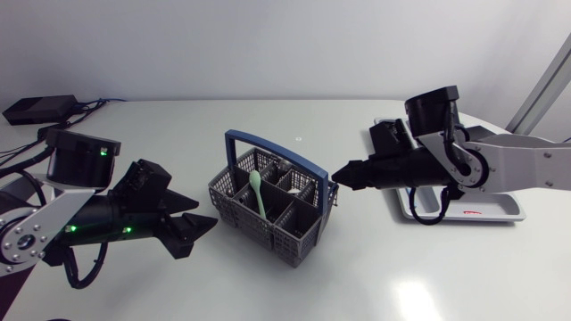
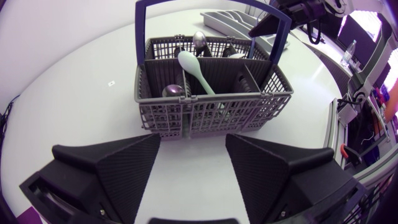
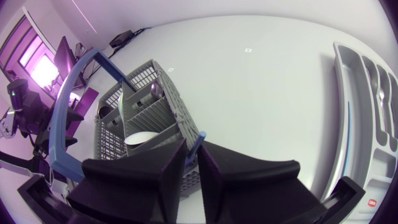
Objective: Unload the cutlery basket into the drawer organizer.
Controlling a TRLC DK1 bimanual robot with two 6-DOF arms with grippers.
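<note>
No text, number or sign is legible: the sole marking noted is a small red label (image 1: 470, 214) on the near rim of the drawer organizer (image 1: 504, 217), its print too small to read in any view.

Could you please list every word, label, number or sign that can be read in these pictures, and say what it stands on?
Nothing is legible.
Red label on the drawer organizer: too small and blurred to read.
Small mark on the table: too small to read.
</note>
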